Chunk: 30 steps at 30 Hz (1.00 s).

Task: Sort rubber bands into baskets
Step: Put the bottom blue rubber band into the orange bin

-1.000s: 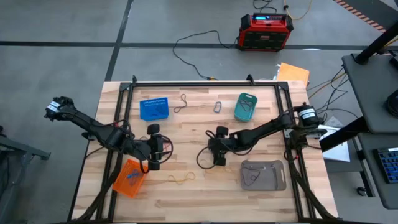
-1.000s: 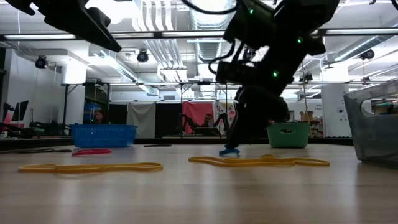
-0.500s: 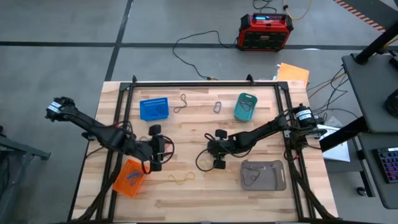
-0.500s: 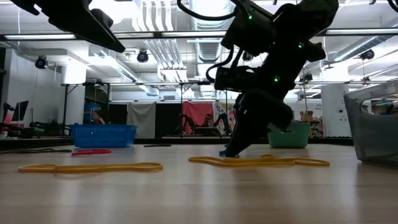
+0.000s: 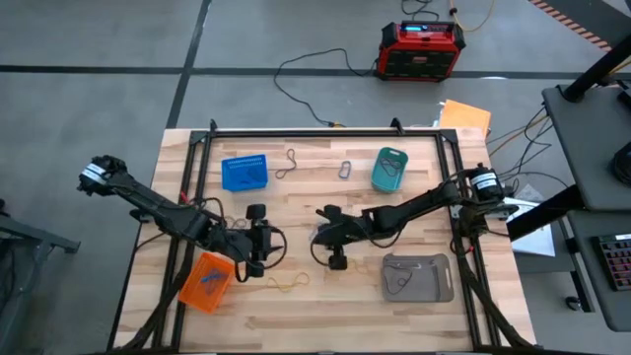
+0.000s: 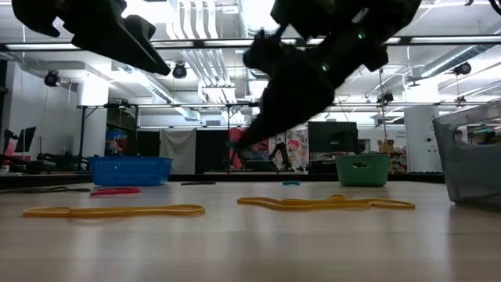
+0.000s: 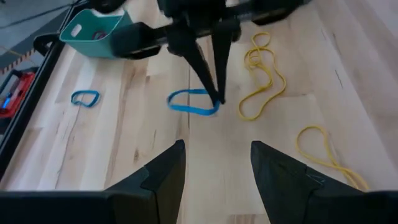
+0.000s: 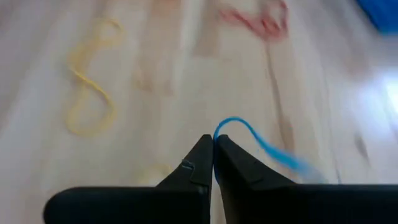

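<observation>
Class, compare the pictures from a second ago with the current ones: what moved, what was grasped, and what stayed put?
The right gripper has shifted left across the wooden table and risen, pinching the thin blue rubber band. The left gripper has crept right, fingers open. The blue rectangular plastic basket, teal rounded basket, orange basket and flat grey basket stayed put.

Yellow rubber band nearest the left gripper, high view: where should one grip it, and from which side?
Pinch one strand of the yellow rubber band, descending from straight above: it lies flat on the table, without a raised edge. The open left gripper is nearest.
</observation>
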{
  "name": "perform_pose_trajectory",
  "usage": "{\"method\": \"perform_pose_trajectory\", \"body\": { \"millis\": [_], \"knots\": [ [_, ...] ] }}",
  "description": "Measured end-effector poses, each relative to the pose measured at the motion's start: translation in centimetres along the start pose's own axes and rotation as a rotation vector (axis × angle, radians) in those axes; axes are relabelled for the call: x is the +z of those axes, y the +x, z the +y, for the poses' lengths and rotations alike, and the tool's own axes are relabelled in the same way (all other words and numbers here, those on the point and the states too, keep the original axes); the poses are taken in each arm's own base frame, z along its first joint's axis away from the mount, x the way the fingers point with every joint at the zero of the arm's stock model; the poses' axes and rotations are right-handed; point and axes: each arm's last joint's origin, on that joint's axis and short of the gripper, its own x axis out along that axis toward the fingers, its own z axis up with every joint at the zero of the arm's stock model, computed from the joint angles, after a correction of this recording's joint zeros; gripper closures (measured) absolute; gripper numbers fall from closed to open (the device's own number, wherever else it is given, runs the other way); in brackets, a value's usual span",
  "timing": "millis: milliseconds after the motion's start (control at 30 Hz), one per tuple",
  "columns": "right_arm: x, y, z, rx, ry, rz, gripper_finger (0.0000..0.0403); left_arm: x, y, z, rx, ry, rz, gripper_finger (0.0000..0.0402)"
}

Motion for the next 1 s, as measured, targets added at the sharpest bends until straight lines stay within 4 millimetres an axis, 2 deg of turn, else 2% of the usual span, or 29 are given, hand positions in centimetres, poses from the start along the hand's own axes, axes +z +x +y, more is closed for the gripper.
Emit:
{"method": "perform_pose_trajectory", "body": {
  "millis": [167,467,667,1000],
  "knots": [
    [2.8,-0.3,0.1,0.048,-0.076,-0.162,0.0394,-0.3,1.0,-0.5,0.003,0.025,0.026,0.0235],
    [6.4,-0.9,0.2,0.115,-0.176,-0.273,0.0394,0.1,2.4,-1.2,0.047,0.082,-0.019,0.0235],
    [7.0,-1.1,0.2,0.125,-0.188,-0.291,0.0394,0.3,2.5,-1.2,0.057,0.091,-0.037,0.0235],
    [6.8,-1.0,0.3,0.139,-0.122,-0.275,0.0394,0.0,2.4,-0.8,0.152,0.118,-0.006,0.0235]
  ]
}}
